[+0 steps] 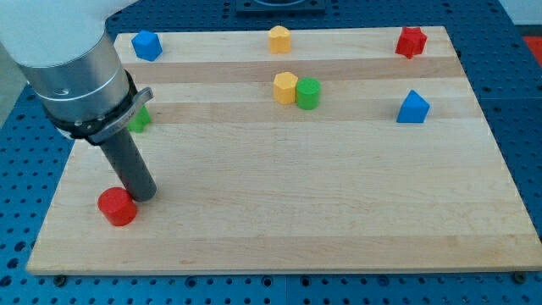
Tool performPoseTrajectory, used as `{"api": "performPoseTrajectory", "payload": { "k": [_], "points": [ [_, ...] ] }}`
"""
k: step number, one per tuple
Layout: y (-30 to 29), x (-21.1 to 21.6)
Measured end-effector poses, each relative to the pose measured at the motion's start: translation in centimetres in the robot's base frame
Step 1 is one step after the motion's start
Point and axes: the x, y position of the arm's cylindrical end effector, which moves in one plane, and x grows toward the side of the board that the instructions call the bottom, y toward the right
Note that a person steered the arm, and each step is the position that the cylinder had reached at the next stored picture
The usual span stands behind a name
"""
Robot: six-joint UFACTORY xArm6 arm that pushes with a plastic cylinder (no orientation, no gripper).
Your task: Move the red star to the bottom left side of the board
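The red star point(411, 41) lies at the view's top right corner of the wooden board point(339, 212). My tip point(143, 196) rests on the board at the view's lower left, far from the star. It stands right beside a red round block point(117, 207), at that block's upper right, touching or nearly touching it.
A blue block point(146, 45) lies at the top left, a yellow block point(279, 39) at the top middle. A yellow hexagonal block point(285, 87) and a green cylinder point(307, 93) sit together in the upper middle. A blue block point(412, 108) lies at the right. A green block point(140, 118) is partly hidden behind the arm.
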Motion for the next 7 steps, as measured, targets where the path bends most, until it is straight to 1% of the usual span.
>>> {"api": "performPoseTrajectory", "payload": {
  "k": [2,3,4,6,7],
  "points": [
    [2.3,0.5],
    [2.0,1.9],
    [1.2,2.5],
    [-0.9,2.5],
    [-0.9,2.5]
  ]
}}
